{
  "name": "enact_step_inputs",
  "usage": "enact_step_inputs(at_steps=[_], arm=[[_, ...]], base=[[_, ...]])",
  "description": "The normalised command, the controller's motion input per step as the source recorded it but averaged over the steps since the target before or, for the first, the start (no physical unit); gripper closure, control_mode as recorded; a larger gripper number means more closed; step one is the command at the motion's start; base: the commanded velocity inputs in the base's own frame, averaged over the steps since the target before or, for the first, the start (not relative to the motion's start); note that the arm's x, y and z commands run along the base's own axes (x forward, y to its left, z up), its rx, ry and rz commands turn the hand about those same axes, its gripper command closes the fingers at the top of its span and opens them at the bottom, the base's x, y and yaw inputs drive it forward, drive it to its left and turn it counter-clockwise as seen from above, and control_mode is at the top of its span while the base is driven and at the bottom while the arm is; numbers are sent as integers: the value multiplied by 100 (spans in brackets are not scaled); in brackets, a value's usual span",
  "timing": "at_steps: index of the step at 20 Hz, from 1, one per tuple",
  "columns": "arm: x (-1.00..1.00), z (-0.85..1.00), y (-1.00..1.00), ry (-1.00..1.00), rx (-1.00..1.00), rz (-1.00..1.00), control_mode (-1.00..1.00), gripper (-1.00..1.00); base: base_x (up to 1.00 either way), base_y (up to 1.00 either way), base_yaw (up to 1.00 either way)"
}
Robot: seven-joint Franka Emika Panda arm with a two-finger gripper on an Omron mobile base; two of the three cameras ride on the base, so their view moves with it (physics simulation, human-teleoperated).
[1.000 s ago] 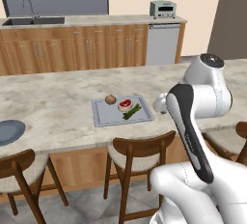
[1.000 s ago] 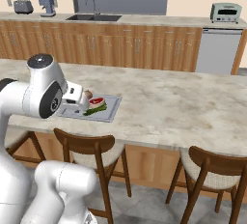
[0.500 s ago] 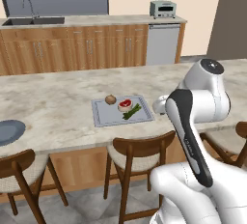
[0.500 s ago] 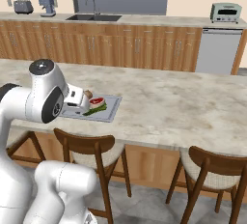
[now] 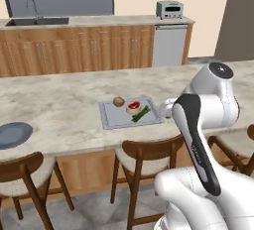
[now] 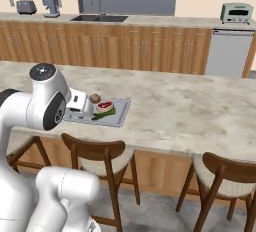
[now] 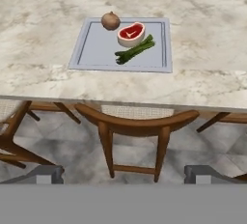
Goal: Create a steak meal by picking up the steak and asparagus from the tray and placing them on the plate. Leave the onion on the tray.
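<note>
- Left base view: we see the tray (image 5: 130, 114) lying flat on the marble island counter (image 5: 59, 105), near its front edge, where our arm can reach it from the stool side. On it the onion (image 5: 118, 101) sits at the far left, the steak (image 5: 133, 107) just right of it, and the asparagus (image 5: 140, 114) lies slantwise beside the steak, toward the front. The plate (image 5: 13, 134) rests well apart at the counter's left end, so we judge each item will need a long carry across bare marble. Our hand is tucked at the tray's right edge and we cannot tell its state here.
- Right base view: the same tray (image 6: 111, 114) shows just past our white wrist, with the onion (image 6: 95, 98), steak (image 6: 105, 106) and asparagus (image 6: 103, 114) untouched. The three lie close together, so we judge the steak pick must avoid nudging the onion, which is to remain.
- Hand view: we look down over a wooden stool (image 7: 137, 131) to the tray (image 7: 91, 49) beyond the counter edge. The gripper (image 7: 123, 174) is wide apart and holds nothing; one fingertip (image 7: 42, 174) sits low at each side. The steak (image 7: 131, 32) touches or nearly touches the asparagus (image 7: 134, 49); the onion (image 7: 110, 21) is just beside the steak.
</note>
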Motion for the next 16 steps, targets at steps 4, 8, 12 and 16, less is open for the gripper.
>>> enact_step_inputs(at_steps=[4,8,12,16], arm=[[0,0,0,0,0,0,100,-100],[0,0,0,0,0,0,100,-100],[0,0,0,0,0,0,100,-100],[0,0,0,0,0,0,100,-100]], base=[[-2,68,1],[0,71,0],[0,62,0],[19,44,0]])
